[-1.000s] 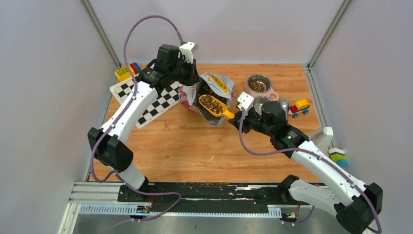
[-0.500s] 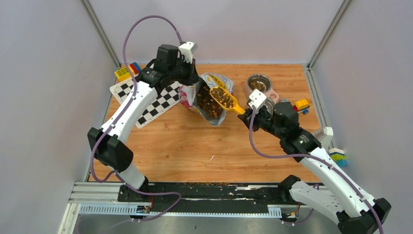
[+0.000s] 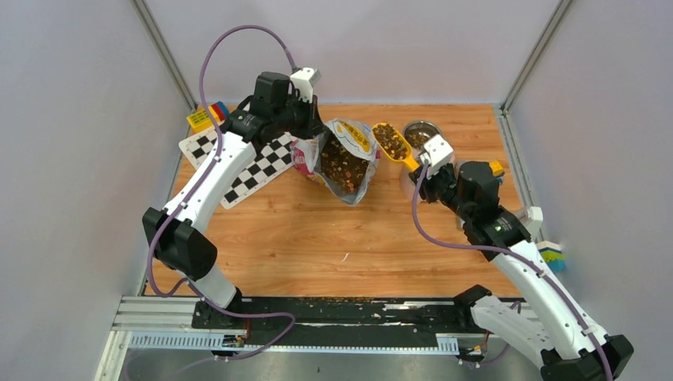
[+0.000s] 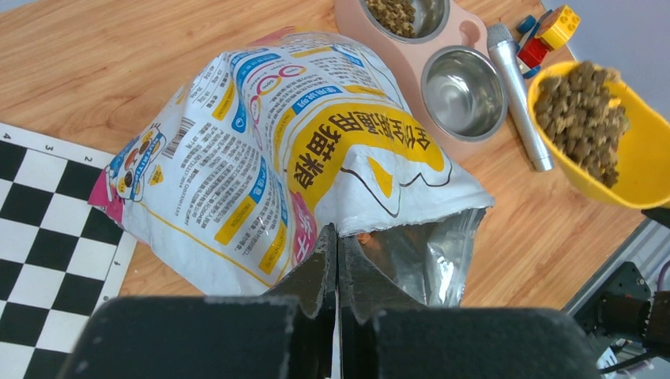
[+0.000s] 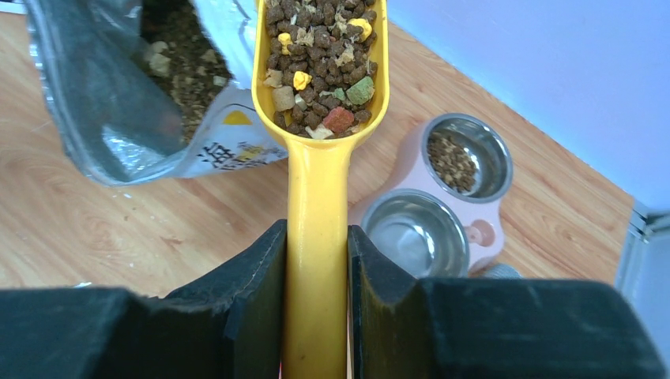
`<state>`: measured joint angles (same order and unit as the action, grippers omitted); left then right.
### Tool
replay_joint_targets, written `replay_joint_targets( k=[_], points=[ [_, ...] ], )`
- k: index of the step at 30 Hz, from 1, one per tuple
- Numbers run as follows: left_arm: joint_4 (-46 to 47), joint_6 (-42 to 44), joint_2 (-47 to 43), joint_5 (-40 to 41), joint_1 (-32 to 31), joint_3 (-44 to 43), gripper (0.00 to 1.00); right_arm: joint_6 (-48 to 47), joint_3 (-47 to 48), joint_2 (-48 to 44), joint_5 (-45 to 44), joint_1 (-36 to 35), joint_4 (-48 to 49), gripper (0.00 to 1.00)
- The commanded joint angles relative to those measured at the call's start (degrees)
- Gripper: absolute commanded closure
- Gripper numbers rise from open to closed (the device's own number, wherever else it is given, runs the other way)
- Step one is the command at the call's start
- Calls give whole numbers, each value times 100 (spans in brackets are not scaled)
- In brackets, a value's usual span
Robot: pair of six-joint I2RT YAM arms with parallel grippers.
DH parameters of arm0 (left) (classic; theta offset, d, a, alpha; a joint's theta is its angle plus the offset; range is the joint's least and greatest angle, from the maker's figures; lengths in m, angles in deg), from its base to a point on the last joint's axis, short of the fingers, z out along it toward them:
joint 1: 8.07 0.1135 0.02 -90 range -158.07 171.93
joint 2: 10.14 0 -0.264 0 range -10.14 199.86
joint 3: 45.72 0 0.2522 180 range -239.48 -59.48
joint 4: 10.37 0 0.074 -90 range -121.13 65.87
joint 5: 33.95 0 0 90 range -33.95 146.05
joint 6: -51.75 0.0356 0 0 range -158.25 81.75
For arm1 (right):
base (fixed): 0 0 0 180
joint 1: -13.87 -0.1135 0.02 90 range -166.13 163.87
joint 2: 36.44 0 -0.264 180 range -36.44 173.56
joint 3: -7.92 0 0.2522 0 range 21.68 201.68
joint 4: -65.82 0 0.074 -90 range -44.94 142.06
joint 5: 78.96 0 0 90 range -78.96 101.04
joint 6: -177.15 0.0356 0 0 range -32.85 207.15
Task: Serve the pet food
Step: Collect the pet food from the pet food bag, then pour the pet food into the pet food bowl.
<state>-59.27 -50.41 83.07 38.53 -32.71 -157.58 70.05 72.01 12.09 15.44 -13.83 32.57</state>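
Pet food (image 5: 320,63) fills the yellow scoop (image 3: 390,140), which hangs in the air between the bag and the bowls. My right gripper (image 5: 316,260) is shut on the scoop's handle (image 5: 316,205). The open cat-print bag (image 3: 349,163) stands tilted with more kibble (image 3: 345,168) inside. My left gripper (image 4: 337,237) is shut on the bag's rim and holds the mouth open. The pink double feeder (image 4: 474,31) has a far bowl (image 5: 466,158) with some kibble and an empty near bowl (image 5: 417,233).
A checkerboard mat (image 3: 238,163) lies left of the bag. A silver cylinder (image 4: 517,95) and a toy car (image 4: 549,31) lie right of the feeder. Toy bricks sit at the back left (image 3: 205,117) and the right edge (image 3: 550,254).
The right arm lifted the loaded scoop out of the bag and carried it right and back, toward the bowls. The left gripper and the bag stayed put.
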Motion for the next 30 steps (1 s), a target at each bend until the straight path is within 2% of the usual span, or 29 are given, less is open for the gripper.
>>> replay_joint_targets(
  k=[1,20,30],
  points=[
    [264,-84,-482,50,152,-458,100,-178,79,-150,-180,359,414,100],
    [172,-193,-264,-26,147,-734,100,-748,-696,-128,336,1852,445,100],
    [91,-240,-101,-24,153,-886,100,-1384,-1278,-117,548,2208,269,100]
  ],
)
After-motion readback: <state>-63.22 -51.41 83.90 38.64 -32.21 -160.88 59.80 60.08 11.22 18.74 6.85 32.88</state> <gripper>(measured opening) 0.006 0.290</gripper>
